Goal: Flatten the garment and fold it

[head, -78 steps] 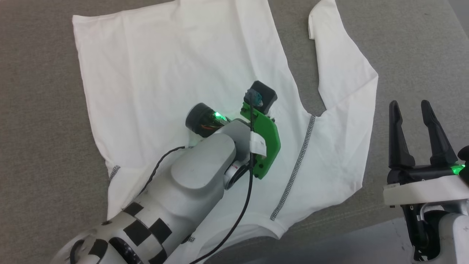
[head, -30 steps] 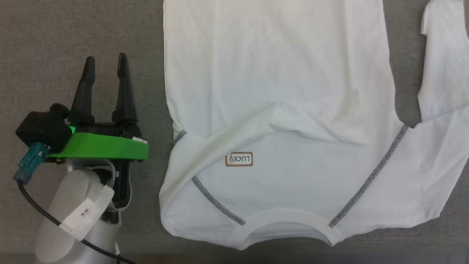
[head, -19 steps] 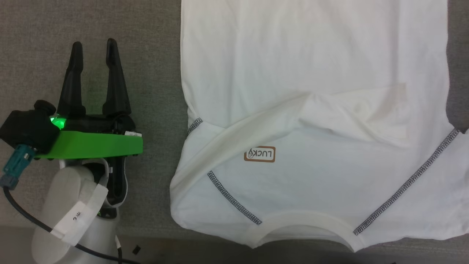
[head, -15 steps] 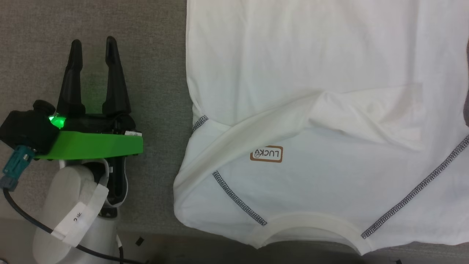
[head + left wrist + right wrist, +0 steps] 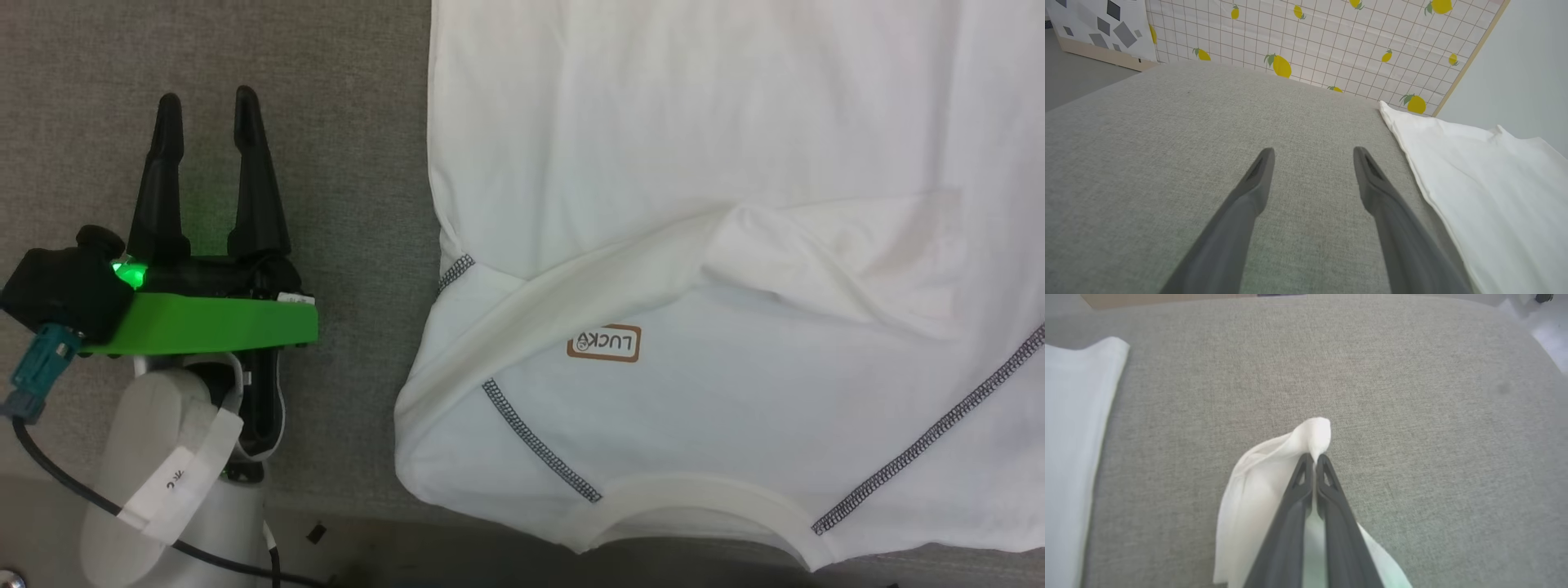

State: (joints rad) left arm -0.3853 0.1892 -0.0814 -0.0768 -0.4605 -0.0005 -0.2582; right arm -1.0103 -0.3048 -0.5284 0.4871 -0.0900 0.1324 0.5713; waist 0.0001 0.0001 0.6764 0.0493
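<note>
The white T-shirt [image 5: 694, 163] lies spread on the grey surface, its ribbed neckline [image 5: 694, 498] toward me. Dark zigzag stitching [image 5: 539, 445] runs along the shoulder seams, and a small brown label [image 5: 605, 344] shows. The shirt's left sleeve is folded across the chest. My left gripper [image 5: 206, 102] is held open above bare fabric to the shirt's left, apart from it; in the left wrist view the left gripper [image 5: 1312, 153] holds nothing and the shirt's edge [image 5: 1453, 163] lies to the right. In the right wrist view my right gripper [image 5: 1314, 457] is shut on a pinch of the T-shirt [image 5: 1265, 486].
The grey upholstered surface [image 5: 343, 122] stretches around the shirt. A lemon-patterned tiled wall [image 5: 1310, 36] rises behind it, with a pale wall [image 5: 1527, 61] at the right. The surface's near edge [image 5: 343, 523] runs just below the neckline.
The head camera has swung left, so the shirt sits further right in the picture. My left arm came off the shirt and now hovers open beside it. The left sleeve lies folded over the chest.
</note>
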